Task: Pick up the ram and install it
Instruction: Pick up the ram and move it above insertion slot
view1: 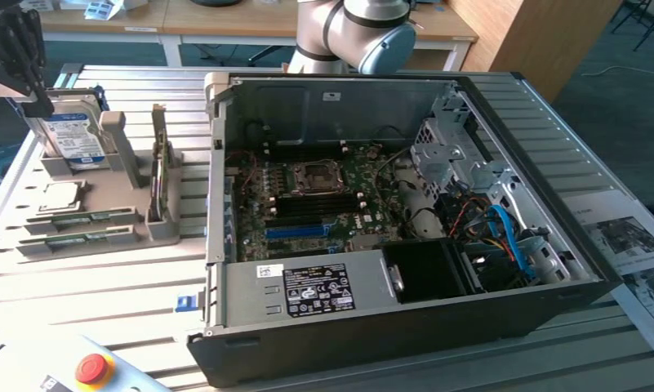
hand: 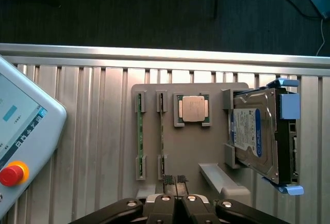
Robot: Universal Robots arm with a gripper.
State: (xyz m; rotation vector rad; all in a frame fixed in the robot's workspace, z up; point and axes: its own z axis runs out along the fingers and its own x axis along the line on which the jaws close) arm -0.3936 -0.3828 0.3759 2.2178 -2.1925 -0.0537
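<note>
Closed and empty, the robot arm's black claw (hand: 175, 179) hovers over a grey plastic holder tray (hand: 185, 146) on the ribbed metal surface (hand: 93, 141). There the ram, a long thin green circuit-board stick (hand: 161, 133), stands on edge beside a twin stick (hand: 139, 133).

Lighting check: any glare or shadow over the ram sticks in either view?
Exterior view: the ram sticks on the grey holder are evenly lit, while the inside of the computer case sits in shadow. Wrist view: the ram sticks are free of glare; the table rail and the processor lid shine bright.
</note>
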